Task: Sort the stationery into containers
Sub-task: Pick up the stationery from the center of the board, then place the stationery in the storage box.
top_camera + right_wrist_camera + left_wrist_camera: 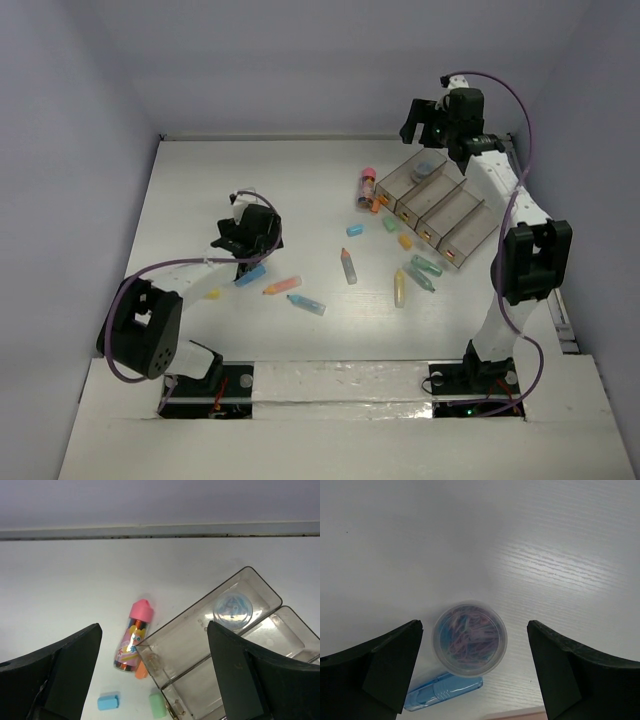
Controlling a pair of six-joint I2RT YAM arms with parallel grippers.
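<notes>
My left claw (474, 630) stood wide astride the clear tub (469, 638) on the desk (545, 555). I reckoned to descend centred, avoiding the blue marker (445, 692) just beside it, then close gently.

White wood-grain tabletop (230, 170); plain pale lavender walls (300, 60) on three sides; soft, even lighting.

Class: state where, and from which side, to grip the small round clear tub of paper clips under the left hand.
Grip the curved side wall from straight above: the round clear tub stands upright, centred between the open fingers of the left hand; mind the blue marker beside it.
</notes>
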